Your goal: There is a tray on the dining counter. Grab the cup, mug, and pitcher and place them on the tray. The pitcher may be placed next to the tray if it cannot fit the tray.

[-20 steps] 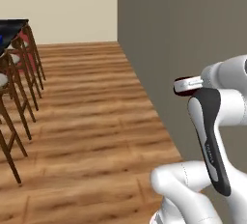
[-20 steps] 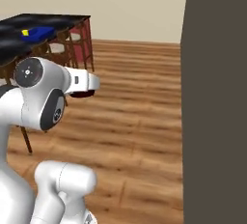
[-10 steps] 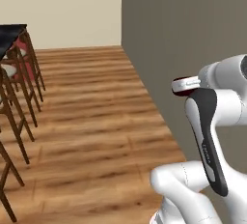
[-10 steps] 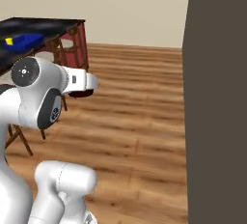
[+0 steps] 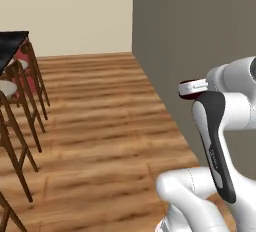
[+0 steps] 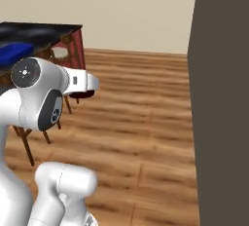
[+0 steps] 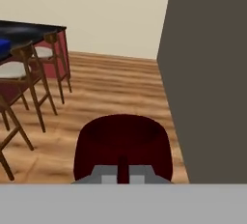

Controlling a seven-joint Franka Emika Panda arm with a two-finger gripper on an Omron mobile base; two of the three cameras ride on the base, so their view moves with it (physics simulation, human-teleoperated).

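Left base view, far left: the dining counter point(image 5: 12, 43) shows as a black slab at the frame edge, with wooden chairs point(image 5: 22, 121) lined up in front of it on a wood plank floor point(image 5: 105, 126). A cream back wall point(image 5: 75, 13) closes the room. Right of centre stands a tall dark grey panel point(image 5: 195, 36). At the right edge the white arm rises, and the dark red mug point(image 5: 187, 90) sits at the end of it, raised well above the floor.

Right base view, far left: the bright blue tray point(image 6: 14, 52) lies on the black dining counter, above the counter's dark red base point(image 6: 75, 47). The mug point(image 6: 81, 93) hangs under the white hand, well apart from the tray and clear of the counter. The grey panel fills the right side.

Hand view, left: the blue corner of the tray point(image 7: 4, 43) rests on the counter top, with two chairs in front. At centre bottom the gripper point(image 7: 123, 174) is closed narrow on the handle of the mug point(image 7: 123, 146); its fingers point(image 7: 122, 162) pinch the handle, and the mug's open mouth faces the camera. The mug's handle shows as a dark red strip between the fingers. To the right, the grey panel runs the full height.
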